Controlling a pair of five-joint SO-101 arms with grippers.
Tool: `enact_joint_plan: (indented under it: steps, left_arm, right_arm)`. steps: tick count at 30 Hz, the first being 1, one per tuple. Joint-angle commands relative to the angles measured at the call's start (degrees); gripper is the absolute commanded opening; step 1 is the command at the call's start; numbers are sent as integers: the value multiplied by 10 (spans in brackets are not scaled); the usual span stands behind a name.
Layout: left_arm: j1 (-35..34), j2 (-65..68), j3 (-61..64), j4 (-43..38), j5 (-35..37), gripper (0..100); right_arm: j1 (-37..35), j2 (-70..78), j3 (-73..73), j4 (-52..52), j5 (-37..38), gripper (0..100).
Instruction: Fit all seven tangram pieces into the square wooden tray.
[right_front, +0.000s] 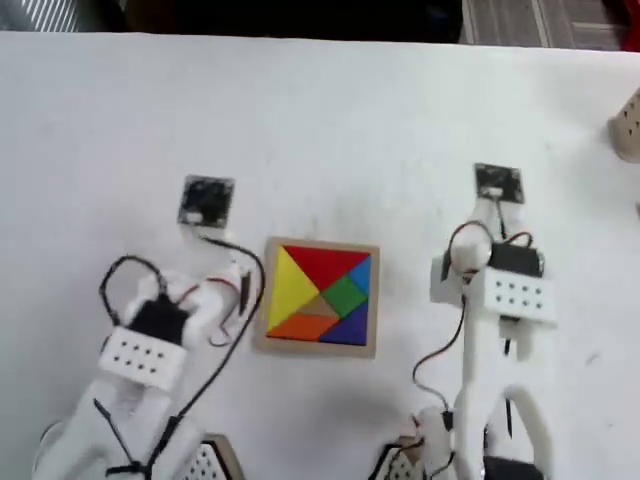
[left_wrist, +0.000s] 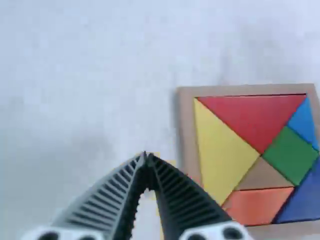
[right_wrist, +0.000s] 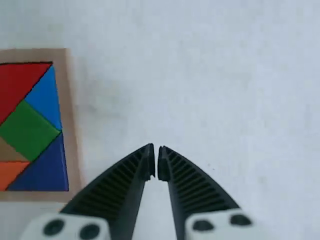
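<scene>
Seven tangram pieces (right_front: 325, 265) sit in one wooden tray (right_front: 318, 349), with left fingers (left_wrist: 172, 187) and right fingers (right_wrist: 125, 180) each pressed together

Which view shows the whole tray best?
The high view: the tray lies whole, all four edges in frame. The left wrist view cuts off part of it; the right wrist view shows roughly one half.

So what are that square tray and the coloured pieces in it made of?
The tray looks like pale unpainted wood: matte tan rim. The pieces seem wooden too, painted in flat matte colours, like the red triangle; the small tan triangle looks left bare, matching the tray. Plastic cannot be ruled out.
</scene>
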Motion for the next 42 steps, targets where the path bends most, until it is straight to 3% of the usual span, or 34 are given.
enact_joint_plan:
  steps: [1,7,14,21,35,42]
  left_arm:
    - [-57,-73,47,2,-43,26]
    - [-117,-205,149,5,-65,26]
    - [-136,-383,265,13,-104,24]
    - [-135,-518,263,180,-108,26]
    - [-135,-531,262,288,-105,25]
    - [-135,-531,262,290,-107,25]
  right_arm:
    - [-49,-80,55,-34,40,17]
    - [-100,-193,162,-75,40,22]
    - [-132,-269,252,-79,39,22]
    - [-132,-327,302,-51,39,22]
    - [-132,-530,434,-51,39,22]
    - [-132,-669,484,-3,39,22]
